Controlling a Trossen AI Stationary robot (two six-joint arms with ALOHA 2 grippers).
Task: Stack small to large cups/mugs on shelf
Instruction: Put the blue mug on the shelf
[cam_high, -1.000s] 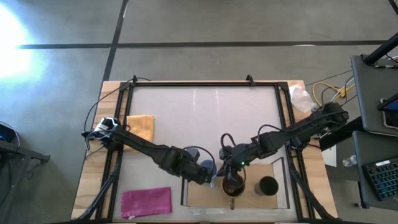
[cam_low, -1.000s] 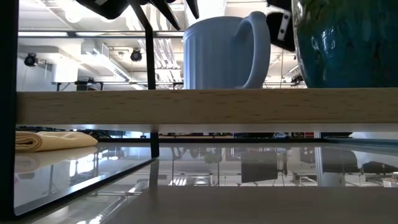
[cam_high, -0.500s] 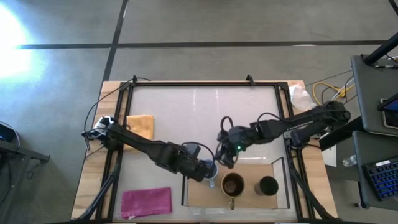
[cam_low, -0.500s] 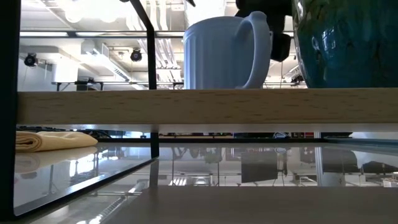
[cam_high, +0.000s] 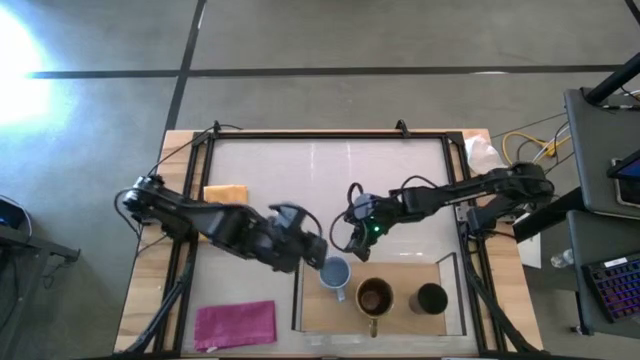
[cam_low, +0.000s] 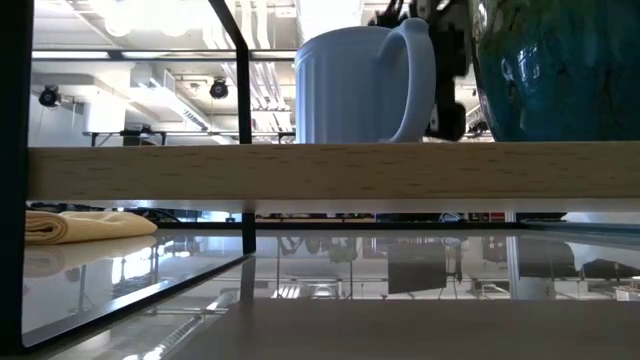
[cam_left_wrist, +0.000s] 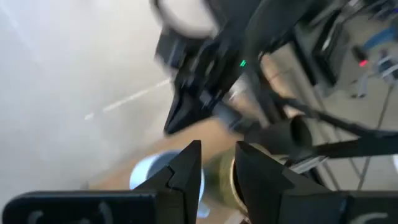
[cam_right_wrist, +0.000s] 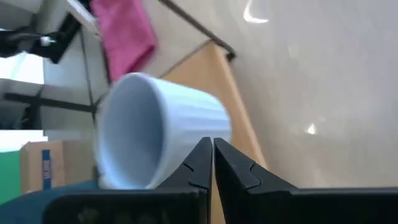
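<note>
Three cups stand upright in a row on the light wooden shelf board (cam_high: 405, 272) (cam_low: 330, 175): the light blue mug (cam_high: 335, 272) (cam_low: 360, 85) (cam_right_wrist: 155, 134), the brown mug (cam_high: 375, 297), teal-walled in the low view (cam_low: 560, 70), and the black cup (cam_high: 432, 298). My left gripper (cam_high: 316, 252) (cam_left_wrist: 217, 163) is open, just off the blue mug toward the table's left and far side. My right gripper (cam_high: 352, 248) (cam_right_wrist: 212, 155) is shut, hovering just beyond the shelf's far edge, close to the blue mug and apart from it.
A yellow cloth (cam_high: 225, 195) (cam_low: 80, 225) lies at the table's left and a pink cloth (cam_high: 235, 322) at its near left. A thin dark frame (cam_high: 320, 134) borders the table. A dark shelf upright (cam_low: 243, 70) stands left of the blue mug.
My left gripper has drawn back from the light blue mug toward the table's left and far side; the mug stays standing on the shelf. My right gripper has moved from above the brown mug toward the far edge, off the shelf.
</note>
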